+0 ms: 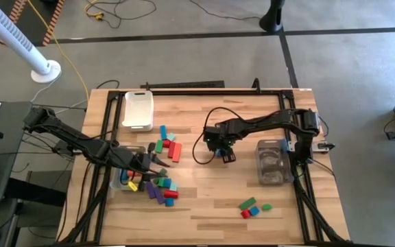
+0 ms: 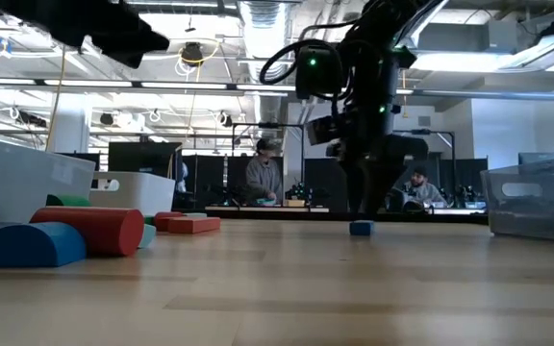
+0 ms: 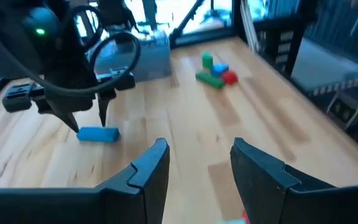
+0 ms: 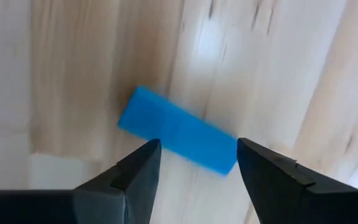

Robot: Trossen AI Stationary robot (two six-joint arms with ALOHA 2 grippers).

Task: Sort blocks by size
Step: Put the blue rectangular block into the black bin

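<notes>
Wooden tabletop [image 1: 204,206] fills the overhead view, with a white tray [image 1: 138,110] at its far edge as the landmark. Just nearer than the tray lies a cluster of coloured blocks [image 1: 169,145]. Further toward the near edge, the left gripper [image 1: 158,173] hovers over a second pile of blocks [image 1: 161,191], its fingers [image 3: 148,174] spread apart with nothing between them. Well to the right of the tray, near the table's middle, the right gripper [image 1: 225,156] stands over a small blue bar [image 4: 178,130] lying flat on the wood, fingers parted and released on either side of it. Beyond that sits a clear plastic bin [image 1: 271,162]. A few more blocks [image 1: 252,207] lie nearer the front edge.
</notes>
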